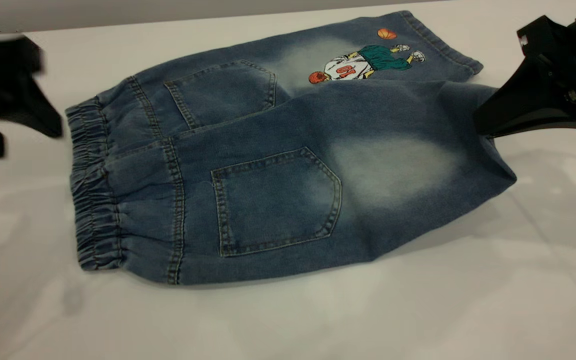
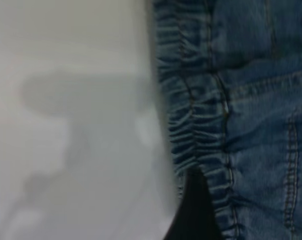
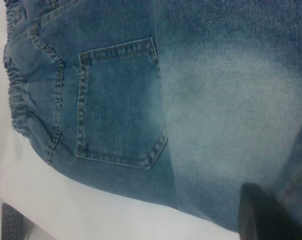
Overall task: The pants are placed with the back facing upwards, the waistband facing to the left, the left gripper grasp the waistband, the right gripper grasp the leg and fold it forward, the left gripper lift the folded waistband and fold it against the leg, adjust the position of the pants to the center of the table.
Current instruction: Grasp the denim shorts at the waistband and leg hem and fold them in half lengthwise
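The short blue denim pants (image 1: 268, 165) lie on the pale desk (image 1: 418, 310), long axis left-right; our right claw (image 1: 488, 127) pinches the plain faded leg (image 1: 398, 170) hem; the left claw (image 1: 13, 120), spread, hangs just beside the elastic waistband (image 1: 93, 200).

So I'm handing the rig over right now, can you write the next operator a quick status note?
Left gripper: beside the waistband, off the cloth; grip state unclear.
Right gripper: at the hem of the leg, apparently pinching it; not certain.
The pants: back up on the table, waistband left, plain leg partly lapped over the printed leg.
Done: right side has reached the leg.
Left: grasp the waistband, finish the lengthwise fold, fold waistband onto leg, centre the pants.
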Available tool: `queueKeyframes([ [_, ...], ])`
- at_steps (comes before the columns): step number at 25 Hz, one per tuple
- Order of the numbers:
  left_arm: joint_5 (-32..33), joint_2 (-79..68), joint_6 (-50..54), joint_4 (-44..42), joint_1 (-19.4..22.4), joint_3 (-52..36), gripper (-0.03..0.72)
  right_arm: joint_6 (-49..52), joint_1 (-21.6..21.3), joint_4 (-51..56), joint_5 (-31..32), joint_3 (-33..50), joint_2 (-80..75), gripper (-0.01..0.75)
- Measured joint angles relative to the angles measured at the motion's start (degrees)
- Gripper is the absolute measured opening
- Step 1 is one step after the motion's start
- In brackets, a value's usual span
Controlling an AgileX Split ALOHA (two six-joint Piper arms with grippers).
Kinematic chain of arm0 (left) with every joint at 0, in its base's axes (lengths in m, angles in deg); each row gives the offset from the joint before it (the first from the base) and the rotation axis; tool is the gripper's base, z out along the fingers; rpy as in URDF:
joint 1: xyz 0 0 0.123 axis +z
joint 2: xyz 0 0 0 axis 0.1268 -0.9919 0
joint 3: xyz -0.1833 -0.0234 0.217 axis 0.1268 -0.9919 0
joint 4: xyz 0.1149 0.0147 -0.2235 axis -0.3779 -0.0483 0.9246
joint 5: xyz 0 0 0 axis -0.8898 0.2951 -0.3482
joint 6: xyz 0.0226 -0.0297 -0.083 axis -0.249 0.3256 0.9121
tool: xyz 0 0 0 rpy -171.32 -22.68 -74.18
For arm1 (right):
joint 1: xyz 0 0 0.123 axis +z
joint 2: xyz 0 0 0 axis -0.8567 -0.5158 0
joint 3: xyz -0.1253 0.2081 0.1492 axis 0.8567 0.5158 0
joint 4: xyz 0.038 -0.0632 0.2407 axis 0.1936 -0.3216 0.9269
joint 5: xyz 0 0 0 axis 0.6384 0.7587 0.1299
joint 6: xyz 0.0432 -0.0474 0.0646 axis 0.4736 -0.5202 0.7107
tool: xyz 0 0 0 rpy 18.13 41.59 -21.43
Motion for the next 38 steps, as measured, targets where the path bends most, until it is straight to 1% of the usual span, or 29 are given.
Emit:
queueKeyframes([
  [3,-1.12,-3.93,0.00,1.50,-2.44,0.00,0.499,0.00,0.00,0.00,0.05,0.00,0.00,0.008],
  [10,-0.83,-10.46,0.13,2.76,-5.79,0.00,0.499,0.00,0.00,0.00,0.05,0.00,0.00,0.008],
  [16,-0.25,-10.84,0.13,2.47,-5.98,0.00,0.499,-0.06,0.00,0.00,0.05,0.00,0.04,0.008],
  [19,1.01,-11.82,0.08,1.86,-5.98,-0.14,0.499,-0.06,0.00,0.05,0.10,0.00,0.04,0.008],
  [24,0.72,-12.75,0.08,1.81,-5.98,-1.91,0.499,-0.06,0.00,0.05,0.10,0.00,0.04,0.010],
  [28,-2.93,-12.82,-0.15,0.52,-5.98,-1.97,0.499,-0.06,0.00,0.05,0.16,0.00,0.04,0.011],
  [33,-5.56,-15.73,-0.15,0.57,-5.98,-1.97,0.499,-0.06,0.00,0.05,0.33,0.00,0.04,0.011],
  [38,-6.39,-18.76,-0.03,0.62,-5.98,-1.97,0.499,-0.06,0.00,0.05,0.57,-0.02,0.04,0.011],
])
